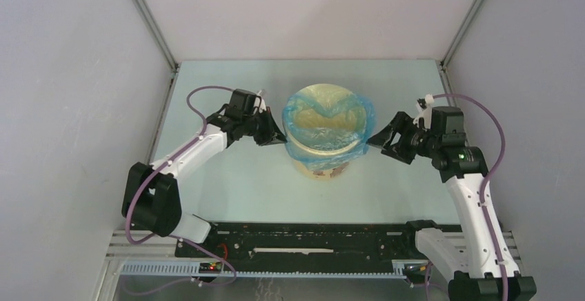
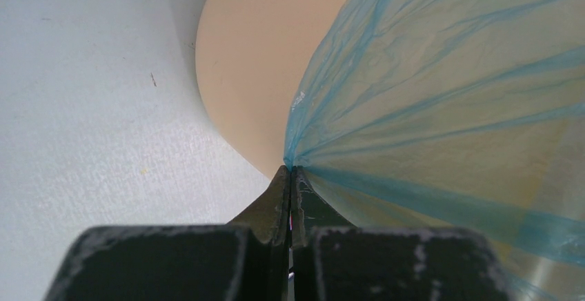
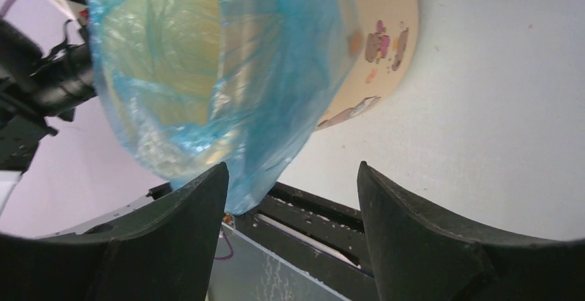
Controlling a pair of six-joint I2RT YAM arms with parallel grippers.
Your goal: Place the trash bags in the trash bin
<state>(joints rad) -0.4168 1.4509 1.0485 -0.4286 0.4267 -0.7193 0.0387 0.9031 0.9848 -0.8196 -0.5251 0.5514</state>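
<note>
The pale table (image 1: 227,190) is carrying everything, with the bin (image 1: 321,170) standing near its middle, between the two arms. The bin is standing upright: its long axis is running straight up from the tabletop and its open mouth is facing the ceiling. In the right wrist view its printed side is showing small cartoon animals.

The blue bag (image 1: 298,123) is lying in the bin, mouth upward like the bin's own. Its rim is turning out over the bin's lip and hanging a short way down the outside wall, while the rest is sagging down inside as a wrinkled, see-through lining.

The left gripper (image 1: 278,135) is sitting just beside the bin's left side. Its fingers are pressing together on a pinch of the bag's edge, and the film is fanning out from that pinch in tight creases across the bin's wall.

The right gripper (image 3: 293,183) is hanging just beside the bin's right side. Its fingers are standing wide apart with nothing between them. A fold of the bag is drooping close to one finger.
</note>
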